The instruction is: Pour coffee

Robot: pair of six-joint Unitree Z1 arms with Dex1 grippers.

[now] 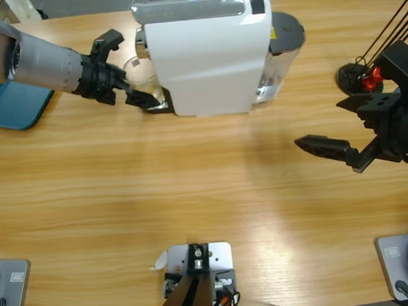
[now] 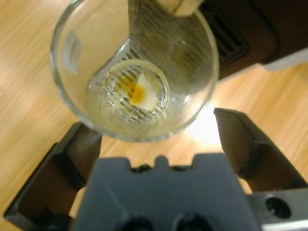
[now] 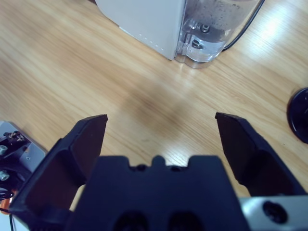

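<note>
A small clear glass tumbler stands on the drip grate at the front of the white coffee machine. Looking down into the tumbler in the left wrist view, a thin amber pool of coffee lies at its bottom. My left gripper reaches in from the upper left and is open, with the tumbler just beyond its jaws; in its wrist view bare table shows between the right jaw and the glass. Far right, my right gripper hangs open over bare wood, holding nothing.
A teal tray lies at the left edge under the left arm. The machine's clear water tank sits at its right side, with a cable behind it. A black round stand with thin rods and a red piece stands at the far right.
</note>
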